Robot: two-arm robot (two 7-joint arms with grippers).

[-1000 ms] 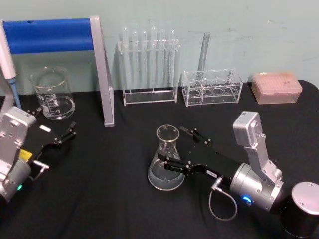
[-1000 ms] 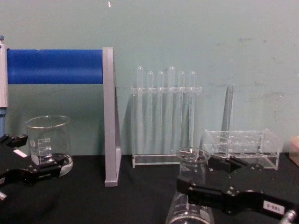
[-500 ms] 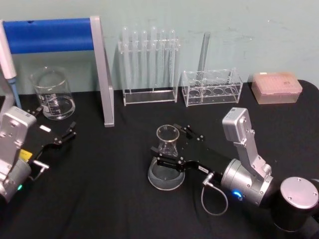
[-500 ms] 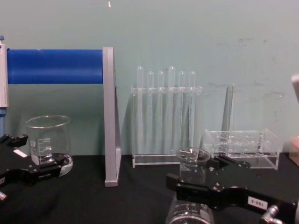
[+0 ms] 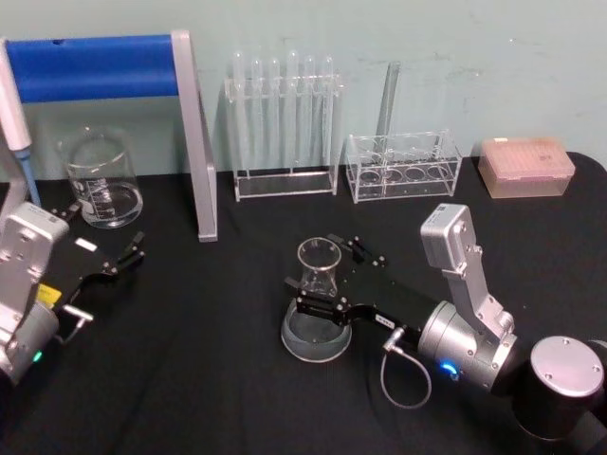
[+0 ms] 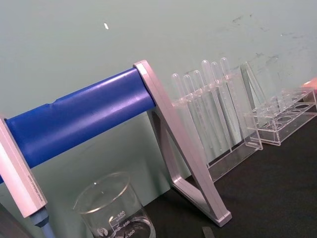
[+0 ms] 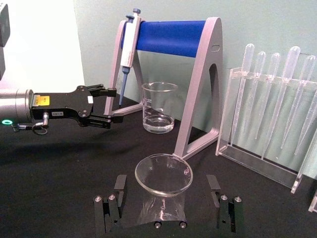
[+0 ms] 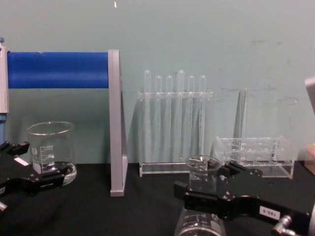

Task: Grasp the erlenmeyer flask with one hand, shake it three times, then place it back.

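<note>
Right end effector [image 5: 313, 272]: black, fingers spread apart, one on each side of the flask [image 5: 309, 339] at the foot of its neck, gripping nothing; the right wrist view shows clear gaps between fingers and glass. Flask: clear glass, cone-shaped, upright near the middle of the surface [image 5: 218, 370]. Handling, as judged: rigid, light, breakable and smooth, so likely to slip. The best hold looks to be the narrow neck below the flared rim, which would catch on the fingers during shaking, with firm but not crushing pressure. Left end effector [image 7: 110, 103]: fingers apart, empty, idle at the left side just in front of a glass beaker [image 5: 100, 180]. Surface: matte black cloth, flat. Along its back edge: grey stand with blue bar [image 5: 95, 66] carrying a pipette [image 5: 14, 114], tube rack [image 5: 283, 123], low clear rack [image 5: 403, 166], pink tip box [image 5: 526, 166]. Room: plain pale green wall [image 5: 474, 57] close behind.
</note>
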